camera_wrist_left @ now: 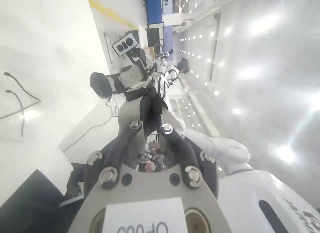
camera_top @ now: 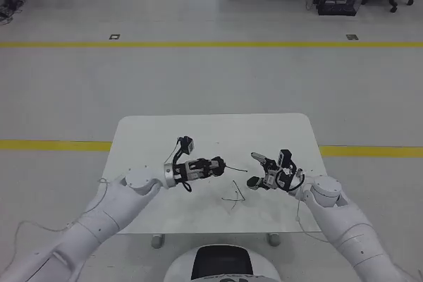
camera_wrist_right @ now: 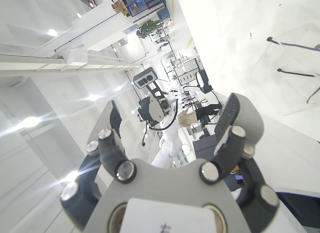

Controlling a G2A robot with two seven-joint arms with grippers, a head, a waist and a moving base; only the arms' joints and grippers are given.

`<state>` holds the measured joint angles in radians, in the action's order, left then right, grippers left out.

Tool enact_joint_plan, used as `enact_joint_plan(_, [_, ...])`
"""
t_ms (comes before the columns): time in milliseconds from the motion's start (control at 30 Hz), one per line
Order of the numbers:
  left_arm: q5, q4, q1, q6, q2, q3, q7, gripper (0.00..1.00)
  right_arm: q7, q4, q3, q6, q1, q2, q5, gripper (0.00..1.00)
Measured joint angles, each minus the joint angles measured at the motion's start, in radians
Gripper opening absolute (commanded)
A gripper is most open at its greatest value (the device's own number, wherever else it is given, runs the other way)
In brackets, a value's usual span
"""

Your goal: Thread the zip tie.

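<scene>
Left gripper (camera_top: 218, 167) sits over the middle of the table (camera_top: 155, 134), fingers clenched on a zip tie (camera_top: 237, 169). The thin black strap sticks out sideways toward the right gripper (camera_top: 254, 169), free end in the air. In the left wrist view the pinch point is dark and cluttered, so I can't tell which end is held.

Right gripper is just beside the strap tip, fingers spread wide with nothing between them. Its ribbed pads (camera_wrist_right: 227, 116) are plainly apart in its own wrist view.

Spare ties (camera_top: 234, 195) lie loose on the table between the two arms, nearer the robot, crossing each other.

Handling, my read: the tie is very light, springy, narrow and slick. It likely bends and flicks rather than staying straight, so the tip will wander. Best to pinch close to the free tip with the right pads for aiming. Grip across the flat face, not the edge, or it twists. Low breakage risk; slipping or dropping is the main risk.
</scene>
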<state>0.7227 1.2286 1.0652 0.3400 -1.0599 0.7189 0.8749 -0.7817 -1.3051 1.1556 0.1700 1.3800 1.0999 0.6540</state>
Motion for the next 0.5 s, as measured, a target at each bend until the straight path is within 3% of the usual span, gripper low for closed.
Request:
enact_joint_plan(200, [0.059,-0.097,0.034,0.0,-0.065,0.1,0.225,0.0,0.0,0.0,0.0,0.0,0.0,0.0,0.0,1.0])
enact_joint_plan(400, [0.025,-0.172,0.041,0.0,-0.126,0.157,0.315,0.0,0.0,0.0,0.0,0.0,0.0,0.0,0.0,1.0])
enact_joint_plan(500, [-0.07,-0.192,0.03,0.0,-0.145,0.171,0.305,0.0,0.0,0.0,0.0,0.0,0.0,0.0,0.0,1.0])
